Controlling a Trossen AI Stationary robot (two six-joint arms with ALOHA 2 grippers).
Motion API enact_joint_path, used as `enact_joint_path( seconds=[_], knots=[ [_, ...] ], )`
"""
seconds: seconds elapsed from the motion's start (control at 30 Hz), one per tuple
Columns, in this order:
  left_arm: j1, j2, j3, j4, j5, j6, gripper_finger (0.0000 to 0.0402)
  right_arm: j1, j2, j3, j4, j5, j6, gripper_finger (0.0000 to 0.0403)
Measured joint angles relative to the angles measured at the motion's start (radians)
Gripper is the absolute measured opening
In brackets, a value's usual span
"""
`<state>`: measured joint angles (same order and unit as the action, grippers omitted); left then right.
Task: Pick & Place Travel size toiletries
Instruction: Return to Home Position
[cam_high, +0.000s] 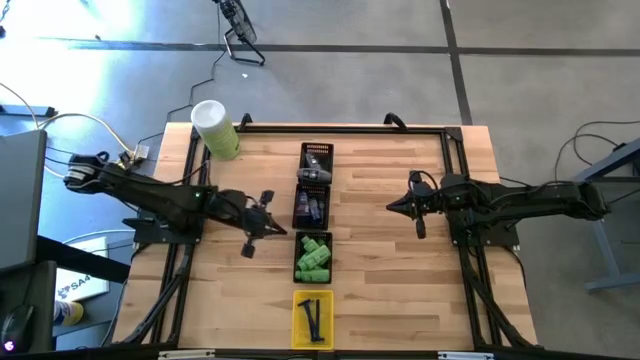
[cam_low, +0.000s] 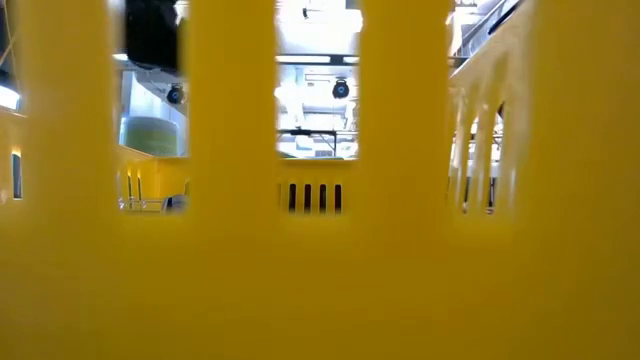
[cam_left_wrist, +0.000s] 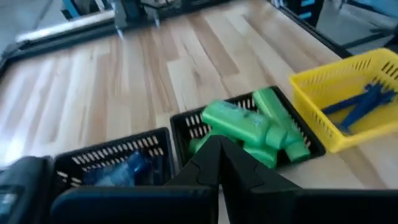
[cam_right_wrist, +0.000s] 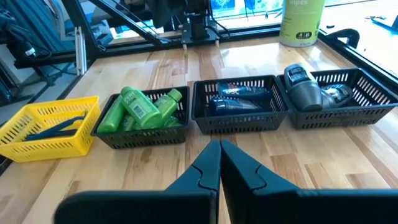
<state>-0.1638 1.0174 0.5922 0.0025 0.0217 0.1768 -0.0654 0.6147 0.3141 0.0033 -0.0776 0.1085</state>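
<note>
The toiletries lie sorted in a row of trays down the table's middle. Grey oval pieces (cam_high: 316, 160) fill the far black tray, and dark blue-purple tubes (cam_high: 311, 207) the one nearer. Green bottles (cam_high: 313, 258) lie in the third black tray (cam_left_wrist: 305, 134), and dark sticks (cam_high: 315, 318) in the yellow tray (cam_high: 299, 325) at the near edge. My left gripper (cam_high: 281, 231) is shut and empty, just left of the green bottles (cam_left_wrist: 249, 124). My right gripper (cam_high: 391, 207) is shut and empty, right of the row, pointing at the tubes (cam_right_wrist: 239, 99).
A big pale-green cylinder with a white top (cam_high: 215, 128) stands at the table's far left corner. The yellow tray's wall (cam_low: 320, 280) fills the low view. Bare wood lies left and right of the tray row.
</note>
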Motion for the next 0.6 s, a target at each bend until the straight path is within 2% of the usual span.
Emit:
enact_joint_path(
  seconds=[0.6],
  knots=[
    [0.0, -0.522, -0.283, -0.013, 0.006, 0.003, 0.0001, 0.0, 0.0, 0.0, -0.005, 0.0, 0.0, 0.0002]
  ],
)
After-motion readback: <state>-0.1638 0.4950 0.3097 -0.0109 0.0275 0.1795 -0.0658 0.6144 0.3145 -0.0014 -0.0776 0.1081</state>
